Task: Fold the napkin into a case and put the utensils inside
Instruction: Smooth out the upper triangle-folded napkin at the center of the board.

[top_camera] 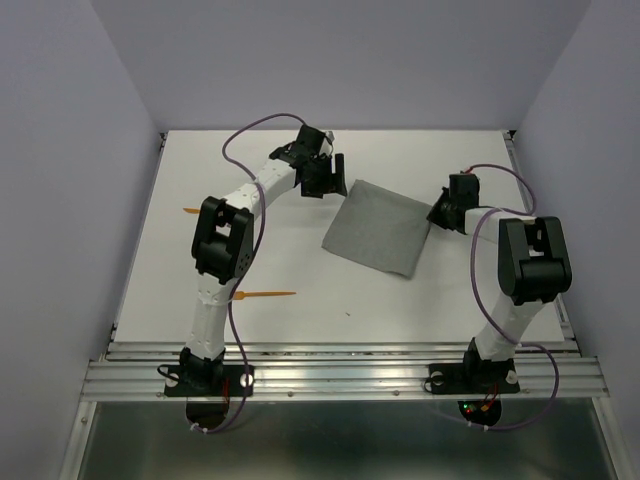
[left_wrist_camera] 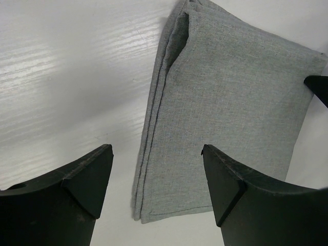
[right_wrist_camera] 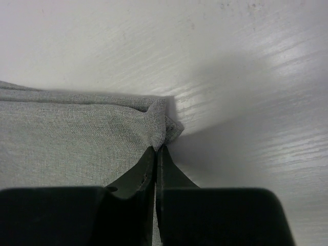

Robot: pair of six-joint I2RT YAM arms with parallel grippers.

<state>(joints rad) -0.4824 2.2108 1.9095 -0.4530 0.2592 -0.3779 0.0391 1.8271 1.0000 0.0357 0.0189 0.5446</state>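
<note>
napkin point(top_camera: 378, 228): is lying folded in layers as a tilted grey oblong at the middle of the top view, on the white table point(top_camera: 300, 330).
left gripper point(top_camera: 337, 176): is hovering at the upper centre of the top view, just beside the napkin's upper left corner; its jaws are standing wide and holding nothing.
left wrist view: the two black fingers point(left_wrist_camera: 77, 189) are framing the napkin's point(left_wrist_camera: 225, 113) stacked edge from the lower corners of the frame, with cloth and bare table showing between them.
right gripper point(top_camera: 437, 214): is sitting at the napkin's right corner, right of centre in the top view.
right wrist view: the right gripper point(right_wrist_camera: 156, 154) is pinching a puckered corner of the napkin point(right_wrist_camera: 77, 138) at mid-frame, its jaws pressing together on the cloth.
left utensil point(top_camera: 195, 211): is lying at the left of the top view, orange, partly hidden behind the left arm, well apart from the napkin.
lower utensil point(top_camera: 268, 295): is lying lower left of centre, orange, apart from the napkin.
</note>
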